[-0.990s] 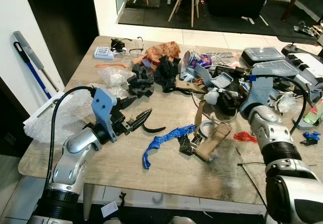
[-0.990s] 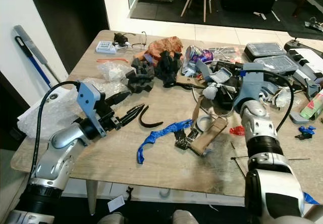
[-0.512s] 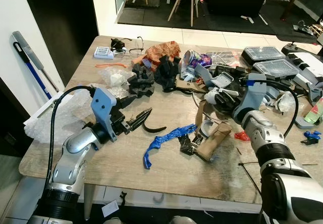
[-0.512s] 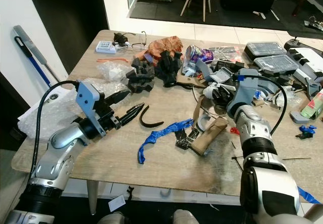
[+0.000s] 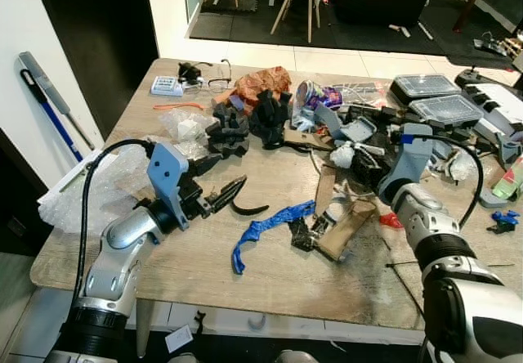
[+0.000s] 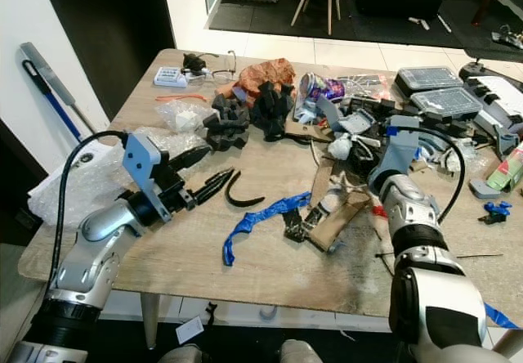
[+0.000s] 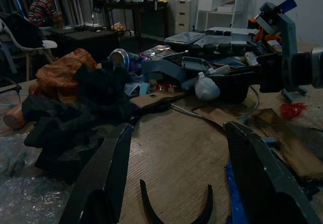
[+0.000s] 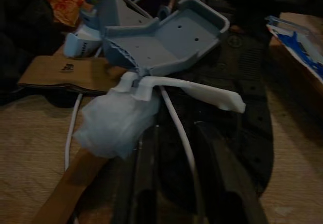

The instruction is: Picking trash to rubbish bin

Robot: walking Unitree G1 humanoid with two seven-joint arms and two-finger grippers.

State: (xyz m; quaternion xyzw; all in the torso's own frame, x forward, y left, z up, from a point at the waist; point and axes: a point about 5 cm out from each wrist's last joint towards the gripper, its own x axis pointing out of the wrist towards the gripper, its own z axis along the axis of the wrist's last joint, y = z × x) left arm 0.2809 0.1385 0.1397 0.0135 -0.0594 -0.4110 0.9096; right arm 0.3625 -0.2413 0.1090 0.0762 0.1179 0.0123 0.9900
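From the head view the right hand (image 5: 365, 165) has pushed deeper into the worktop (image 5: 270, 285) clutter since a second ago, closing on trash; its wrist view shows parted fingers (image 8: 144, 183) beneath a white wad (image 8: 113, 123), nothing gripped.

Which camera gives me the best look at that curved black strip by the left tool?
The right eye view: the curved black strip lies whole on the table, just beyond the open left tool. The left eye view shows it partly hidden; the left wrist view shows it dark, between the fingers.
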